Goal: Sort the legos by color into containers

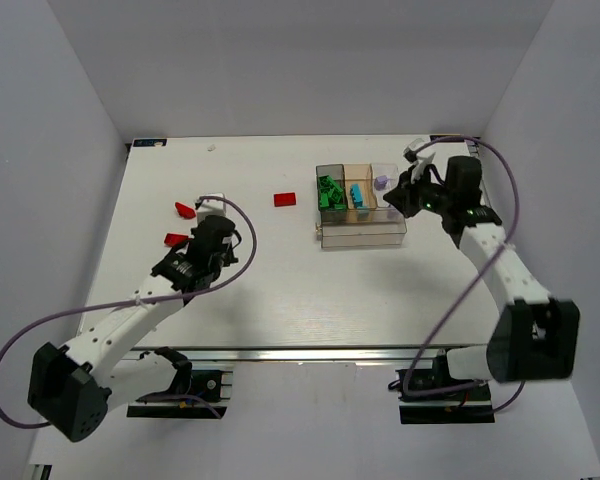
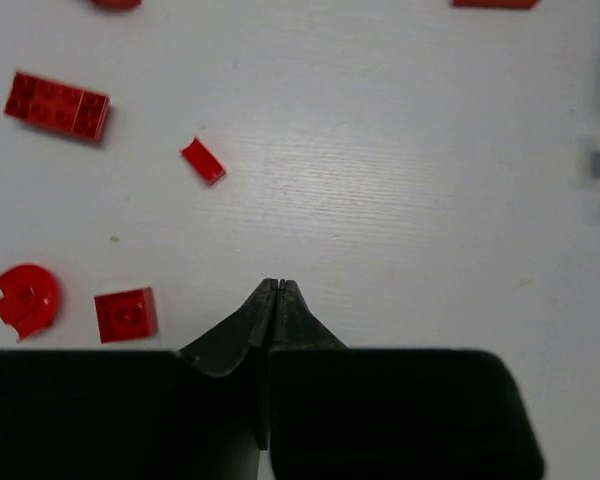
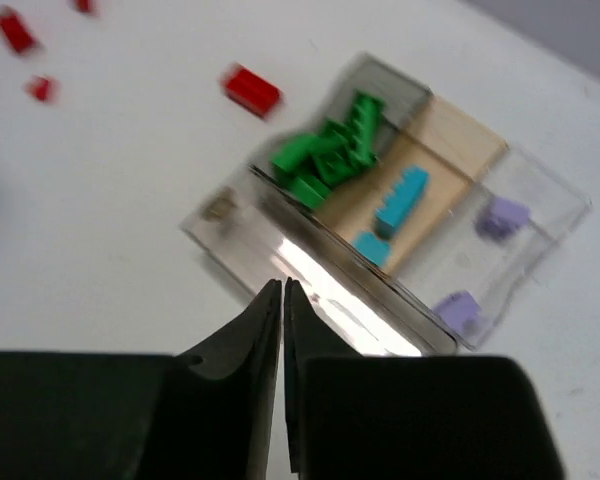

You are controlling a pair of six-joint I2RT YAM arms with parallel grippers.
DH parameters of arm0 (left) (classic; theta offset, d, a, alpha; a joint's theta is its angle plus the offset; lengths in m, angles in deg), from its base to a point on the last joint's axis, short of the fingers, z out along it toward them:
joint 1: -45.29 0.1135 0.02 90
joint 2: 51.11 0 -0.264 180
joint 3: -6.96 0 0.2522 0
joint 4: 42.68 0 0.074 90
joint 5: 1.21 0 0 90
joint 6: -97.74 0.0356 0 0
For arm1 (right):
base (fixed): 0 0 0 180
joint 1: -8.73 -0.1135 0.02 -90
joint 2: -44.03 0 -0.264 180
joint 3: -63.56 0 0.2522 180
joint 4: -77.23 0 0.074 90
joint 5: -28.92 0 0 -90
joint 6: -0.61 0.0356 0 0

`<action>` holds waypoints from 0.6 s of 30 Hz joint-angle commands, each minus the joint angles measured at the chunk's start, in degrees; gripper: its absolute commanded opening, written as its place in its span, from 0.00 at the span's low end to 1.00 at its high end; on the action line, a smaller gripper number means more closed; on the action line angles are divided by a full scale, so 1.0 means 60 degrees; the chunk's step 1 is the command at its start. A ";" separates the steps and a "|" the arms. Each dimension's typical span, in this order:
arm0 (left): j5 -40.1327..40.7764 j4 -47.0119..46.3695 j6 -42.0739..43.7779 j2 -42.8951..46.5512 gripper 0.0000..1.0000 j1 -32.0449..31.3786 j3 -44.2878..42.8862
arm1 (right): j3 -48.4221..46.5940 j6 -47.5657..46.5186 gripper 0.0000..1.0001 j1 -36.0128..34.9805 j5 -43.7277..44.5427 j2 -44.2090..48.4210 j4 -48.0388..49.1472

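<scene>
The tray [image 1: 363, 240] stands at the back right of the table. Its smoky compartment holds green legos [image 1: 330, 192], the tan one cyan legos [image 1: 357, 193], the clear one purple pieces [image 1: 382, 183]. Red legos lie loose: one [image 1: 285, 199] left of the tray and two [image 1: 185, 210] by my left gripper [image 1: 216, 222]. My left gripper [image 2: 277, 285] is shut and empty above bare table, with a long red brick [image 2: 58, 104], a small one [image 2: 203, 161], a rounded one [image 2: 25, 297] and a square one [image 2: 126, 314] to its left. My right gripper [image 3: 282, 285] is shut and empty over the tray's long clear compartment [image 3: 310, 265].
White walls close in the table at the back and on both sides. In the right wrist view the green legos [image 3: 325, 155], cyan legos [image 3: 400, 200] and purple pieces [image 3: 503, 215] lie in their compartments. A red brick [image 3: 251, 90] lies just left of the tray.
</scene>
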State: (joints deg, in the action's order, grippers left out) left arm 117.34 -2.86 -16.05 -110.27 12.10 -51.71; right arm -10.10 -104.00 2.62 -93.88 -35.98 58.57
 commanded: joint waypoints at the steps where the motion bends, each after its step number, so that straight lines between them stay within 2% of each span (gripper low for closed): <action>1: -0.0116 0.1030 -0.1611 -0.0888 0.17 0.0869 -0.0411 | 0.0723 0.1656 0.11 -0.0080 -0.2251 0.2051 0.1476; 2: -0.0217 0.1162 -0.1732 -0.1110 0.21 0.1120 -0.0411 | 0.1102 0.1862 0.40 -0.0051 -0.2732 0.2287 0.1549; 3: -0.0523 0.1468 -0.1893 -0.1272 0.33 0.1369 -0.0469 | 0.1237 0.2154 0.45 -0.0066 -0.2955 0.2710 0.1463; 5: -0.0934 0.1792 -0.2128 -0.1610 0.66 0.2099 -0.0499 | 0.1486 0.2259 0.61 -0.0022 -0.3423 0.2933 0.1215; 6: -0.1255 0.1910 -0.2187 -0.1654 0.90 0.2336 -0.0528 | 0.1589 0.2332 0.63 -0.0007 -0.3571 0.3021 0.1010; 7: -0.1389 0.2012 -0.2332 -0.1698 0.98 0.2570 -0.0514 | 0.1648 0.2304 0.64 -0.0022 -0.3659 0.3037 0.0921; 11: -0.1580 0.2408 -0.2246 -0.1815 0.98 0.3755 -0.0426 | 0.1824 0.2070 0.64 0.0007 -0.3617 0.3095 0.0833; 18: -0.2575 0.2029 -0.1719 -0.2706 0.97 0.4769 0.0116 | 0.1999 0.1981 0.65 0.0066 -0.3645 0.3738 0.0934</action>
State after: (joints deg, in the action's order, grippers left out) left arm 106.24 9.80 -27.66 -124.37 39.25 -52.12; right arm 1.22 -92.50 2.65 -113.79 -16.85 62.35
